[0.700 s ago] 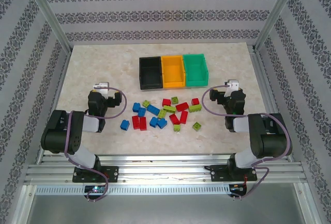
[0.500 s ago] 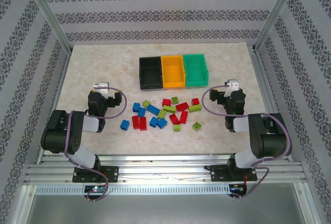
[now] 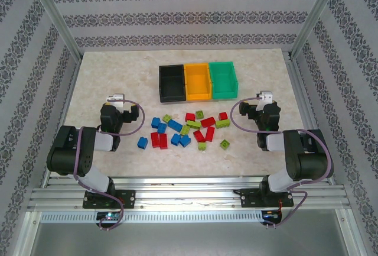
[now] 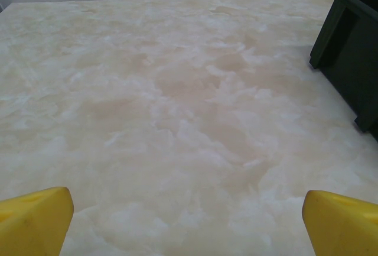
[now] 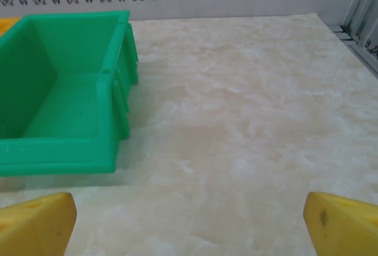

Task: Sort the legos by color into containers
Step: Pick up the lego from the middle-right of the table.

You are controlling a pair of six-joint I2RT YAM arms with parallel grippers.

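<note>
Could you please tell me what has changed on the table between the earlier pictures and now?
Nothing visibly changed. The left hand and right hand stay open and empty, and the bricks lie loose in front of the bins.

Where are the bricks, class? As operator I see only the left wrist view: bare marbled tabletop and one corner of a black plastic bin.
Observer: The small red, blue and lime green studded plastic bricks lie scattered on the marbled table, in the middle of its near half.
Operator: Is the black bin alone?
Observer: No. The black rectangular plastic bin stands in a row with an orange-yellow plastic bin and a green plastic bin to its right.
Operator: Is anything sorted yet?
Observer: No, all three bins are empty.
</note>
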